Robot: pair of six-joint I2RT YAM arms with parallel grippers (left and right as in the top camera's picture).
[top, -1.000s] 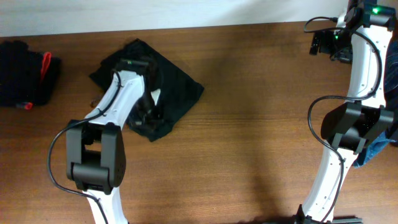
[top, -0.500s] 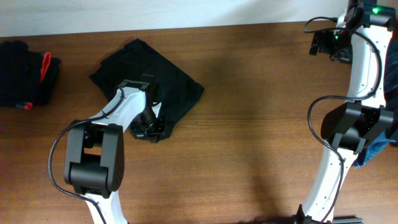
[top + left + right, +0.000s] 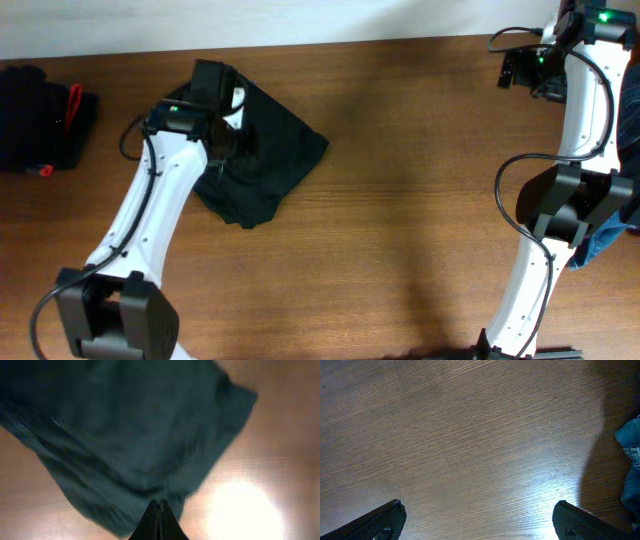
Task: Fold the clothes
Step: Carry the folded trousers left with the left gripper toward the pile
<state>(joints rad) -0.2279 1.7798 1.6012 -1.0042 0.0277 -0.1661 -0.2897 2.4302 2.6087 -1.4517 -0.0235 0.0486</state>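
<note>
A folded black garment point(image 3: 265, 160) lies on the wooden table left of centre; it fills the blurred left wrist view point(image 3: 135, 435). My left gripper point(image 3: 222, 95) hangs over the middle of the garment. Its fingers are shut together, with the tips point(image 3: 159, 510) well above the cloth; I cannot tell whether any fabric is pinched. My right gripper point(image 3: 517, 68) is at the far right of the table. It stands wide open point(image 3: 477, 510) over bare wood with nothing between its fingers.
A pile of black clothes point(image 3: 35, 120) with a red item point(image 3: 72, 105) sits at the far left. Blue denim point(image 3: 608, 243) point(image 3: 631, 452) and dark fabric point(image 3: 630, 115) hang at the right edge behind the right arm.
My left gripper has risen from the garment's near edge to above its middle, and the arm has stretched out. The right arm has not moved.
</note>
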